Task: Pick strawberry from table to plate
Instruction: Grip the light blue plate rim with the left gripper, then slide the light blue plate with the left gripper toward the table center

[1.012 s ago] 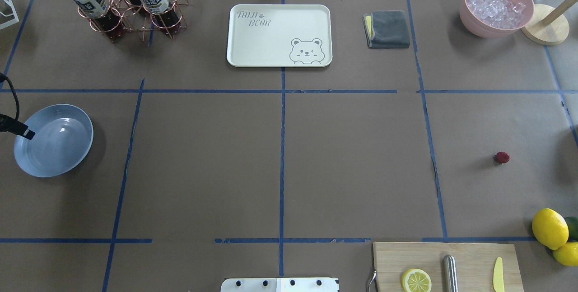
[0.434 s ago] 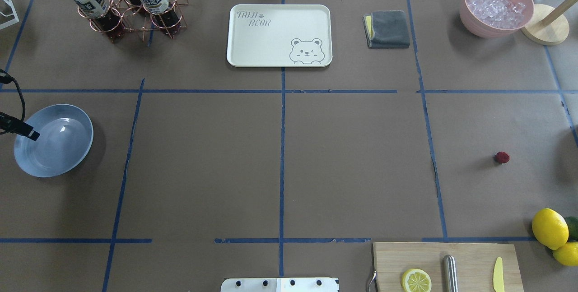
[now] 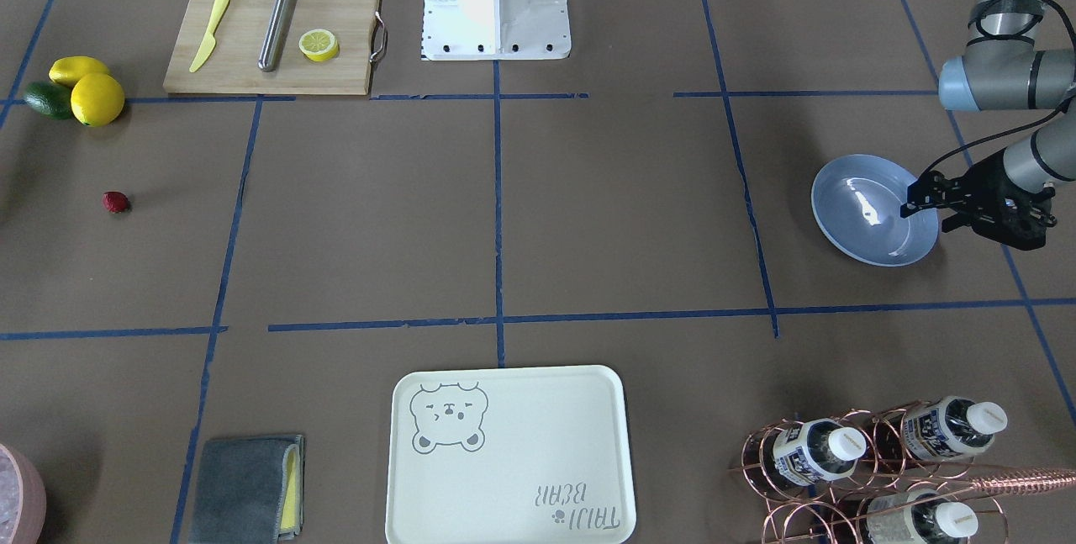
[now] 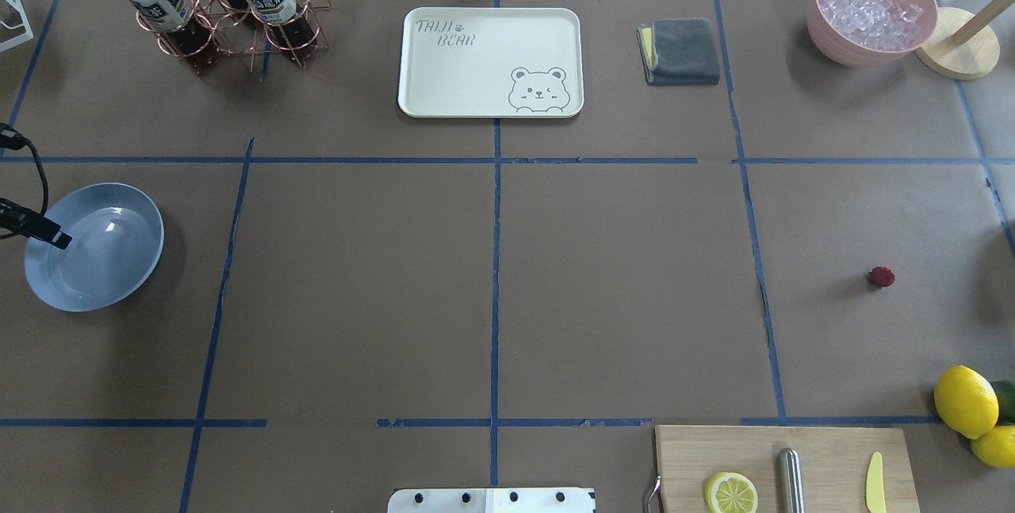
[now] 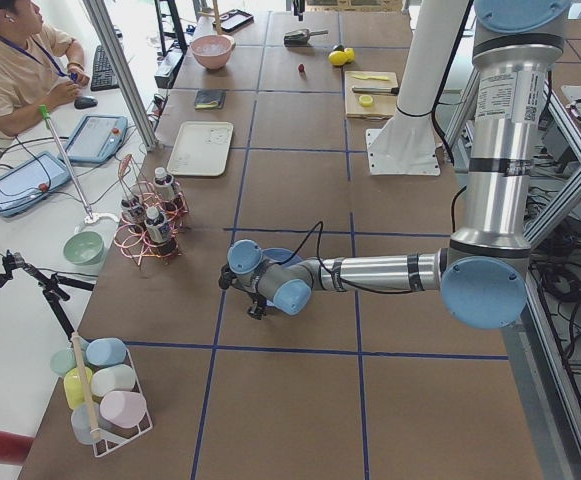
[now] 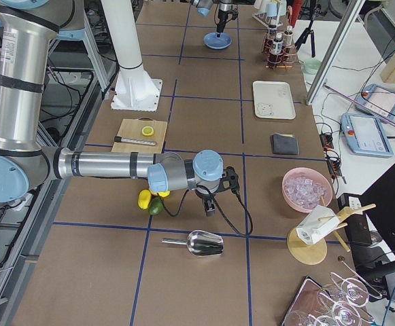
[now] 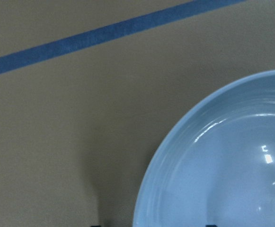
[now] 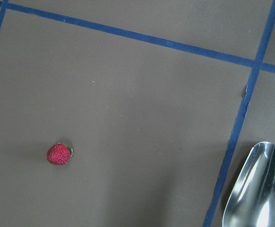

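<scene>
The strawberry (image 4: 881, 277) (image 3: 116, 202), small and dark red, lies alone on the brown table (image 4: 618, 275) at the robot's right. The right wrist view has the strawberry (image 8: 59, 154) at lower left, with no fingers in frame. My right gripper (image 6: 209, 207) hangs low over that area; it is wide open. The light-blue plate (image 4: 93, 246) (image 3: 874, 209) sits far off at the robot's left and holds nothing. My left gripper (image 3: 925, 216) (image 4: 55, 238) hovers open over the plate's (image 7: 222, 165) outer rim.
Two lemons (image 4: 965, 400) and an avocado lie near the strawberry. A cutting board (image 4: 785, 465) is at the front right and a metal scoop (image 8: 260, 189) lies past the strawberry. A bear tray (image 4: 491, 61), bottle rack (image 4: 222, 5), grey cloth (image 4: 679, 51) and ice bowl (image 4: 872, 9) line the far side.
The left gripper's tip has edged slightly farther in over the plate. The strawberry and plate have not moved.
</scene>
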Controlling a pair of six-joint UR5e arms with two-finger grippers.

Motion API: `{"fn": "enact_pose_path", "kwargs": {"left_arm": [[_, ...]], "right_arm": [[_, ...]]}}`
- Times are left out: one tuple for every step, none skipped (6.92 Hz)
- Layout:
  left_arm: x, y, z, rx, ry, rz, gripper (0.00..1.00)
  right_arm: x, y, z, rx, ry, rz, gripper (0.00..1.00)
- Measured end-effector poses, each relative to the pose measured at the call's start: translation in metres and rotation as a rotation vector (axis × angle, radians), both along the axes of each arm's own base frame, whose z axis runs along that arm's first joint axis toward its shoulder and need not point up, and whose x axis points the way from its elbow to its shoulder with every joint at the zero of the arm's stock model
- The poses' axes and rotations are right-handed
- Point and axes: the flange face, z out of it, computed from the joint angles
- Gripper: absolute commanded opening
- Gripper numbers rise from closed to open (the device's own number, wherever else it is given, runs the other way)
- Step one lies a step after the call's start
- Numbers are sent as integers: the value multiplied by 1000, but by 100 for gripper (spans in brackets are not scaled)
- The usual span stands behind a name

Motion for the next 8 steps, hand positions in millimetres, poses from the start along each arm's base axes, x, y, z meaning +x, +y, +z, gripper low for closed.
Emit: {"fn": "enact_pose_path", "kwargs": {"left_arm": [[0,0,0,-1,0,0,0],[1,0,-1,0,0,0,0],[1,-1,-4,5,3,0,0],[2,-1,-11,15,12,0,0],[4,-6,-34,23,34,-20,0],[8,-12,-67,11,62,-67,0],[10,-15,-102,-19,100,-115,0],[14,-17,-133,-56,148,-146,0]], "right_arm": [[0,0,0,0,-1,0,100],[0,0,-1,1,-1,0,100],[0,-1,-1,2,-1,0,100],[-1,-1,-2,3,-2,-1,100],[-1,-1,-2,3,-4,-1,100],[-1,-1,-2,2,-7,-1,100],[-1,-1,-3,1,-9,-1,100],[-1,-1,-3,2,-10,-1,100]]}}
